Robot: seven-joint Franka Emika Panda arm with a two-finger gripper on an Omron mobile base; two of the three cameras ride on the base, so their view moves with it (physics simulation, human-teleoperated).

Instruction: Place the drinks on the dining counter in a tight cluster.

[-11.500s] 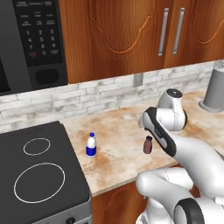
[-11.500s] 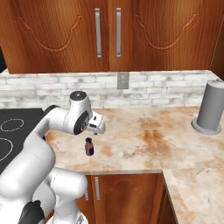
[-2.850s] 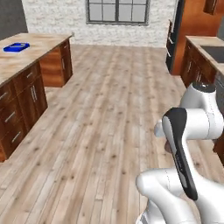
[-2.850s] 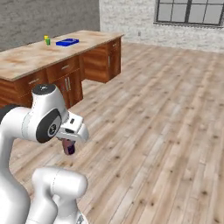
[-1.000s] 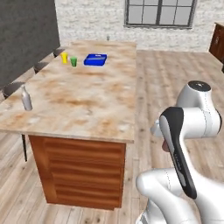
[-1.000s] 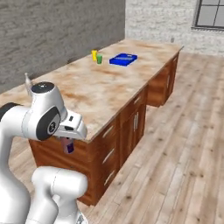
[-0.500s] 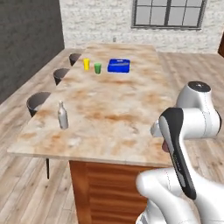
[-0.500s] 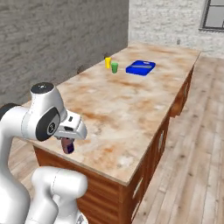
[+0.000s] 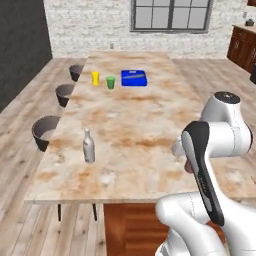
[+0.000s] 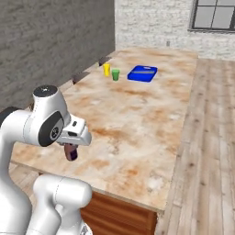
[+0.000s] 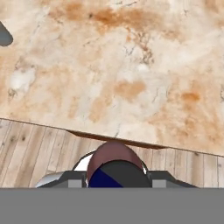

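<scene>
One brown bottle clamped in gripper, carried at counter's near edge. Base has rolled closer since a sec ago; placing now w/in reach. Grey bottle stands near-left on top: cluster target. Far end: yellow cup, green cup, blue tray. Stools along left. No obstruction between.
</scene>
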